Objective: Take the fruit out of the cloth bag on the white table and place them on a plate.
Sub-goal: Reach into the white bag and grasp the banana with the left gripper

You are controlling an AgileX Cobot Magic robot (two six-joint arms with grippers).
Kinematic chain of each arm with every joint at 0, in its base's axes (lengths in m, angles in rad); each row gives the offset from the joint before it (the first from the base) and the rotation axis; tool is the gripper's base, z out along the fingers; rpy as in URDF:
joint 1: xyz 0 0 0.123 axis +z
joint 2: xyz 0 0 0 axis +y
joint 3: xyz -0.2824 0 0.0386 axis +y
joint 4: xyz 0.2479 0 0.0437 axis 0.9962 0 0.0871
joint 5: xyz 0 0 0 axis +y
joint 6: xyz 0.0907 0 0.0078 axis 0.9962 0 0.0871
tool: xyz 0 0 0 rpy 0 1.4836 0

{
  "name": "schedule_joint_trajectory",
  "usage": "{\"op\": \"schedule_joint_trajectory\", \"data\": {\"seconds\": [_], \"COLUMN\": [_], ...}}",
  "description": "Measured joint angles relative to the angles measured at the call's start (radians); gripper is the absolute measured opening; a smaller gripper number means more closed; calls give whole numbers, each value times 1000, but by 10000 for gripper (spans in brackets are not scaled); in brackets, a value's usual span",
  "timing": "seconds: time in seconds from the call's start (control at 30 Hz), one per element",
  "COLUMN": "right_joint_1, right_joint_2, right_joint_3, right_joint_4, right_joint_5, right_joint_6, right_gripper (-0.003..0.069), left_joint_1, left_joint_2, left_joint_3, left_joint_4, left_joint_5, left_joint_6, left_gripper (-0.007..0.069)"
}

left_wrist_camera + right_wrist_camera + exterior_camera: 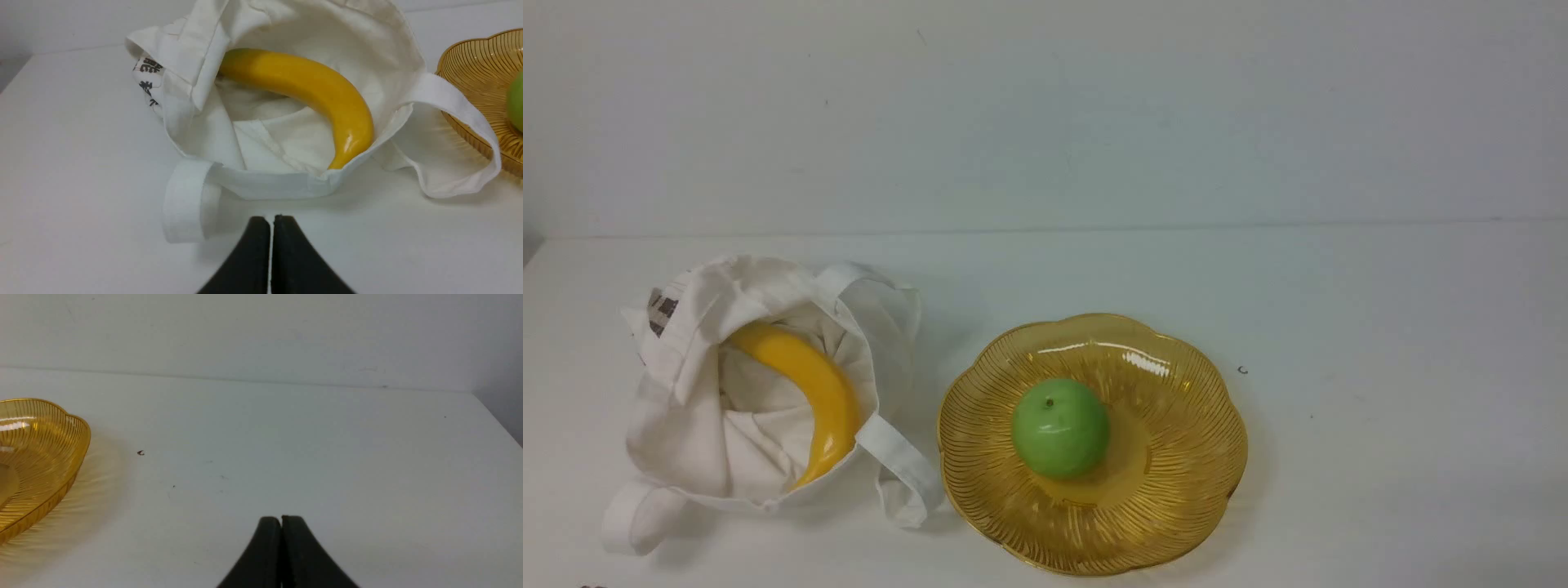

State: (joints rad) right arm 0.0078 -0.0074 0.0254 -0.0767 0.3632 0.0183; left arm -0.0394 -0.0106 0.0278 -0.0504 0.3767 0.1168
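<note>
Now, banana (825, 392): in open bag (686, 433), left of plate (1176, 490); mouth gapes, easy reach.
Apple (1060, 438): plate centre.
L gripper (271, 218): pressed together, empty, facing bag.
R gripper (281, 518): pressed together, idle.

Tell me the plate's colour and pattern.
Amber-yellow plate with fine radiating ribs, scalloped rim; clearest in the front view.

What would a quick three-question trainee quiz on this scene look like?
1. True or false: the banana lies inside the cloth bag.
2. What sits on the plate? A) green apple B) orange C) nothing
3. Fill in: both arms' jaws are ____.
Key: 1 true; 2 A; 3 shut.
</note>
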Motion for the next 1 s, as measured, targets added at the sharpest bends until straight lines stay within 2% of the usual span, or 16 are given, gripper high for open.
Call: {"op": "schedule_joint_trajectory", "data": {"seconds": [0.77,0.87,0.9,1.0], "right_joint_1": [0,0,0,0], "right_joint_2": [0,0,0,0], "right_joint_3": [0,0,0,0], "right_joint_4": [-1,-1,-1,-1], "right_joint_5": [0,0,0,0], "right_joint_6": [0,0,0,0], "right_gripper": [-14,-14,-14,-14], "left_joint_1": [0,0,0,0], "left_joint_2": [0,0,0,0], "left_joint_3": [0,0,0,0], "left_joint_4": [-2,-95,-197,-341], "left_joint_5": [-21,-89,-145,-218], "left_joint_6": [0,-40,-94,-160], "left_gripper": [-8,-8,-8,-8]}}
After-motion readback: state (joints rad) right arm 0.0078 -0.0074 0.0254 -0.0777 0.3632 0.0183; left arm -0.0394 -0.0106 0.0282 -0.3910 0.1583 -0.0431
